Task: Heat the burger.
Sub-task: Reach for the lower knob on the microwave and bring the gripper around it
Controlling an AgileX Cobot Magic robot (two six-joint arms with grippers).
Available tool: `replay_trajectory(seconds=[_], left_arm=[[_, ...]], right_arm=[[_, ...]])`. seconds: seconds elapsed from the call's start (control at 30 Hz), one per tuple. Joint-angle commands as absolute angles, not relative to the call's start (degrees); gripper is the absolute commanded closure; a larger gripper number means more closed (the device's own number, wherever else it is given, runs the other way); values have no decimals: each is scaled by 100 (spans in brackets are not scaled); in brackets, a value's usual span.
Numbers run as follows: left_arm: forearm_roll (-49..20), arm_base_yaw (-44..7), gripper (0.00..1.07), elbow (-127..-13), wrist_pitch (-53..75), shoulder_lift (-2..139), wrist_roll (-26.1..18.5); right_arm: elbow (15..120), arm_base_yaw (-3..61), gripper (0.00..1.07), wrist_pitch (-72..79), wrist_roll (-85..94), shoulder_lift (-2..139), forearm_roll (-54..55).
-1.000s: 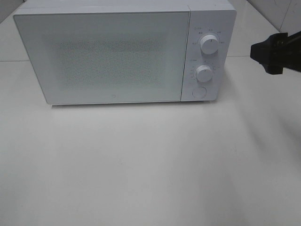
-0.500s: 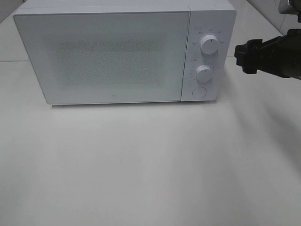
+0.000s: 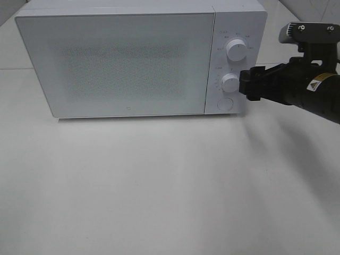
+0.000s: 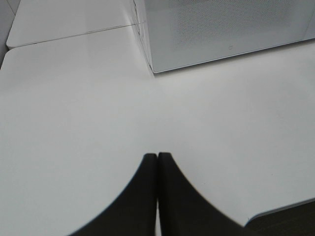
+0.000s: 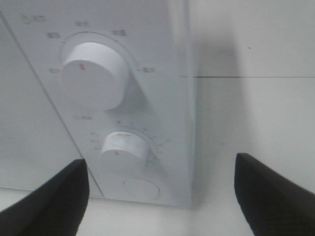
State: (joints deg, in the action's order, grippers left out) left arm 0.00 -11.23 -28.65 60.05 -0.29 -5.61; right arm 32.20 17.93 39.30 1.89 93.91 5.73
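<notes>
The right gripper (image 5: 160,194) stands wide open just beside the microwave's lower knob (image 5: 125,150). The left gripper (image 4: 157,160) is closed, holding nothing. The burger cannot be seen: the closed, frosted door (image 3: 114,64) hides the interior.

The left gripper (image 4: 157,156), two black curved fingers pressed together, fills the lower centre of the frame above a plain white tabletop (image 4: 74,108). A boxy white microwave oven with a speckled door (image 4: 221,29) sits upper right, and a thin dark seam (image 4: 74,35) crosses the upper left.
</notes>
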Motion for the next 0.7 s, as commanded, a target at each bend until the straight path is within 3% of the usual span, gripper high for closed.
replay_trajectory(seconds=[0.03,0.3,0.7], left_arm=[[-34,-1112,106,-2848,5924,-149,-550],[-34,-1112,106,-2848,5924,-149,-550],[-34,-1112,106,-2848,5924,-149,-550]], right_arm=[[3243,2017,31,4223,132,9460,596],[3243,2469,31,4784,859,9757,1507],[3243,2538,31,5426,877,10262,1438]])
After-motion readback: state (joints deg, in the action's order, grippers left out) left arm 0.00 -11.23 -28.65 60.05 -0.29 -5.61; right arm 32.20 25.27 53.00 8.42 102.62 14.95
